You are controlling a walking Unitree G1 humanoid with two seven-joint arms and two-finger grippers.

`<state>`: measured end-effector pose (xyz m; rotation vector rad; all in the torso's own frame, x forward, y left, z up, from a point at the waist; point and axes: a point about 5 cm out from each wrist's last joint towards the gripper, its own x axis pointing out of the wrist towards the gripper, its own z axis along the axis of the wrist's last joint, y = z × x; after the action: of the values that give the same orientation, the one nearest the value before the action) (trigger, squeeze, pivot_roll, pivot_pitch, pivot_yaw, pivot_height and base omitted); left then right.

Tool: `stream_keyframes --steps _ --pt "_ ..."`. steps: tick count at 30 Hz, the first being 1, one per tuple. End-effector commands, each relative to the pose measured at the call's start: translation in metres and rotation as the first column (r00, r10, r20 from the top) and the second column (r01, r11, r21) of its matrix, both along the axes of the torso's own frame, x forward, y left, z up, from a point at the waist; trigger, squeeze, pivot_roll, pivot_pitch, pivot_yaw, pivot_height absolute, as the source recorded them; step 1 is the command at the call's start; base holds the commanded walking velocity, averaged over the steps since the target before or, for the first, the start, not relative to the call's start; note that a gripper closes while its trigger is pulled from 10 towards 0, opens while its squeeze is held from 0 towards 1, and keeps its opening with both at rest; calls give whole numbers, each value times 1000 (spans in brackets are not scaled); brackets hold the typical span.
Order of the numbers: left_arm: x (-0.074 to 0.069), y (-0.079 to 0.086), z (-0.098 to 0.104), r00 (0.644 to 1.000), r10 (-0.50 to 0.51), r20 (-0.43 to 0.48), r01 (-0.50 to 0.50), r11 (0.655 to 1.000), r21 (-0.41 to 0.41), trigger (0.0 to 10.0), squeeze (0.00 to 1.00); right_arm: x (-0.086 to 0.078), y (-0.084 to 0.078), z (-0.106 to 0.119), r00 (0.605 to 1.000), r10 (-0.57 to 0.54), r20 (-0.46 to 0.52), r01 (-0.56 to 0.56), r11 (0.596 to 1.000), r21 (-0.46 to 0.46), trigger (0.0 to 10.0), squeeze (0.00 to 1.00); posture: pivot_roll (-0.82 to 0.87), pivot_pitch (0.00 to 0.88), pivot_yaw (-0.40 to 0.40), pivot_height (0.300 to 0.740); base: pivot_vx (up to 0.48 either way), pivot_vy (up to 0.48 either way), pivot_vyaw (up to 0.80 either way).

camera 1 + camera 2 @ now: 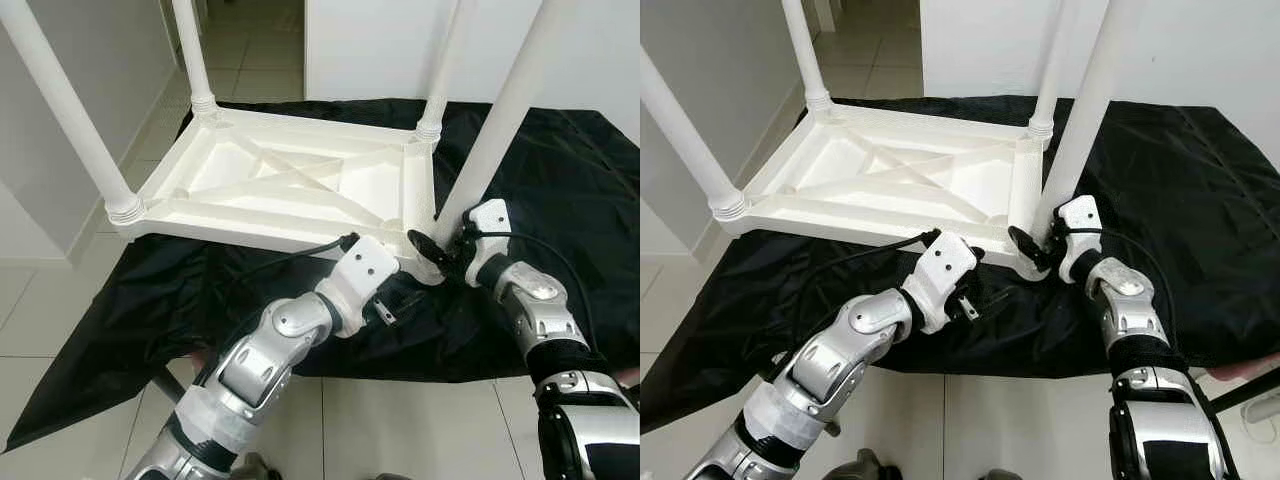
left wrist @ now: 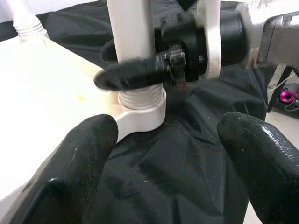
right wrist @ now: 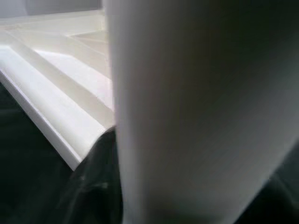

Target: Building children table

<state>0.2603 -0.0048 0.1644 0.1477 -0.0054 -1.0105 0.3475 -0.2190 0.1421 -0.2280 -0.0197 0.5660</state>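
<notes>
A white plastic children's table (image 1: pixel 290 180) lies upside down on a black cloth (image 1: pixel 560 180), with its legs pointing up. My right gripper (image 1: pixel 440 245) is shut on the near right leg (image 1: pixel 495 130) just above its threaded collar (image 2: pixel 140 100). One of its black fingers (image 2: pixel 131 77) crosses the front of that leg. My left gripper (image 2: pixel 168 140) is open, low over the cloth and just in front of the same corner, touching nothing. In the right wrist view the leg (image 3: pixel 187 116) stands very close, with the table's ribbed underside (image 3: pixel 70 70) beside it.
The other legs stand at the near left (image 1: pixel 70 110), far left (image 1: pixel 195 60) and far right (image 1: pixel 440 70). White walls lie behind and to the left, with a tiled corridor (image 1: pixel 250 40) between them. Pale floor tiles (image 1: pixel 400 420) border the cloth's front edge.
</notes>
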Motion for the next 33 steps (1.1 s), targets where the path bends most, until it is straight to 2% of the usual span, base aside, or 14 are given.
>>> stream_keyframes --steps 1,9,10,12,13,19,23,33 --pt "-1 -2 2 999 -55 -1 55 998 23 10000 0 0 -1 -4 1000 19 -22 -20 999 -33 0 0 -28 0 38 740 0 0 0" --pt "-2 -1 3 998 -57 5 57 998 24 10000 0 -2 -4 -14 998 12 -67 -14 1000 -20 118 0 -27 0 39 740 0 0 0" --pt "-2 -1 3 998 -57 6 57 998 24 10000 0 -2 -4 -15 997 12 -73 -13 1000 -13 8941 0 -29 0 39 740 0 0 0" --pt "-2 -1 3 998 -58 6 57 998 23 10000 0 -3 -4 -16 997 13 -77 -14 1000 -7 8941 0 -29 0 39 740 0 0 0" --pt "-2 -1 4 998 -59 6 59 998 23 10000 0 -3 -4 -17 996 6 -85 -6 1000 8 10000 0 -29 0 39 740 0 0 0" --pt "-3 -2 4 998 -64 9 64 998 24 10000 0 -3 -2 -27 984 -18 -176 37 993 108 10000 0 -29 0 42 740 0 0 0" --pt "-3 -2 5 998 -66 9 66 998 24 10000 0 -2 0 -29 981 -14 -193 41 990 138 10000 0 -30 0 42 740 0 0 0" --pt "-4 -4 5 997 -71 15 71 997 25 10000 0 0 2 -31 980 -53 -194 80 988 134 10000 0 -30 0 39 740 0 0 0"
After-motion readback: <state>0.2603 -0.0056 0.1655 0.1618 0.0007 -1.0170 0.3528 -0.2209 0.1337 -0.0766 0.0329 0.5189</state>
